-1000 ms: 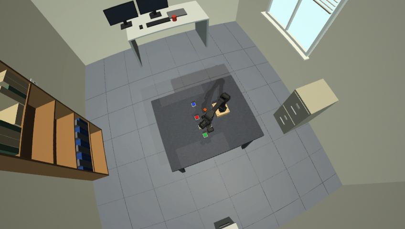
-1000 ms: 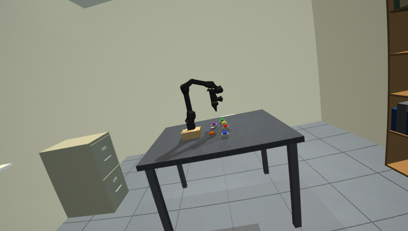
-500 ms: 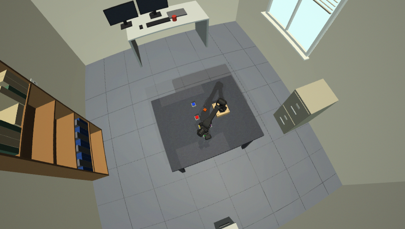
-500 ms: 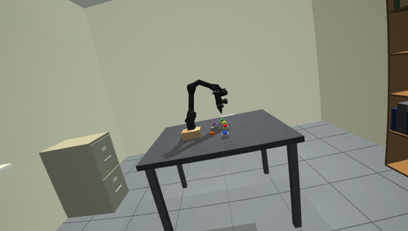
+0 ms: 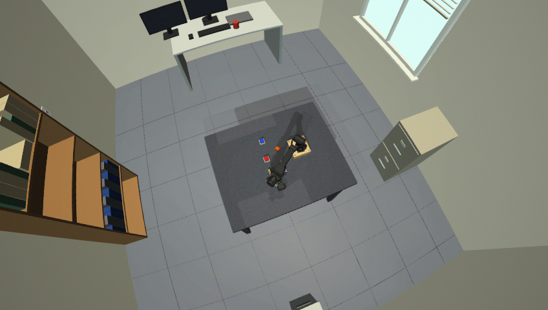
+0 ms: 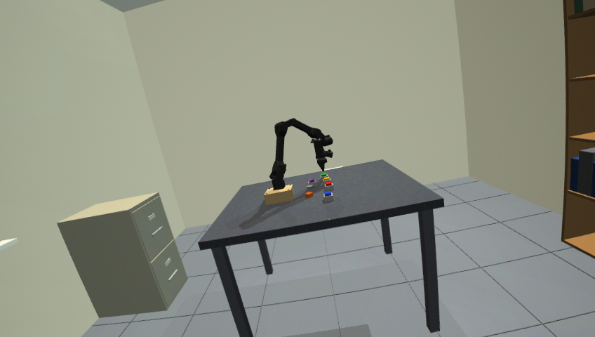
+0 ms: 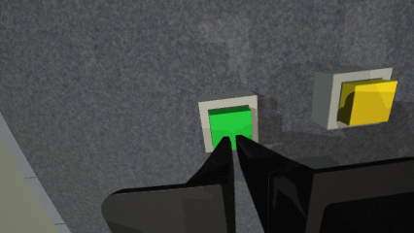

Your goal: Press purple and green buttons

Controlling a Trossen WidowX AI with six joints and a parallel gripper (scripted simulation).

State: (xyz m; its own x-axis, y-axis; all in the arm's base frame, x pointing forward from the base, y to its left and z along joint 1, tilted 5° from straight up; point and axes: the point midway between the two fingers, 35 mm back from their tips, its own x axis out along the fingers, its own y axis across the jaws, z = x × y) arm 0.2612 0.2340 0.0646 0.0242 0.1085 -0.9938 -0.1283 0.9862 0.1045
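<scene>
Dark speckled table (image 6: pixel 375 196) on grey tiled floor (image 6: pixel 501 267); closed, empty pincer (image 7: pixel 232 140) tips meet the green button (image 7: pixel 230 121).

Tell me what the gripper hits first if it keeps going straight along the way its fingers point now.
The green button. The shut gripper points down at it, fingertips over the cap's near edge in the wrist view. Whether they already touch it is unclear. The yellow button sits off to the side, out of line.

Ceiling, room-corner and wrist views
</scene>
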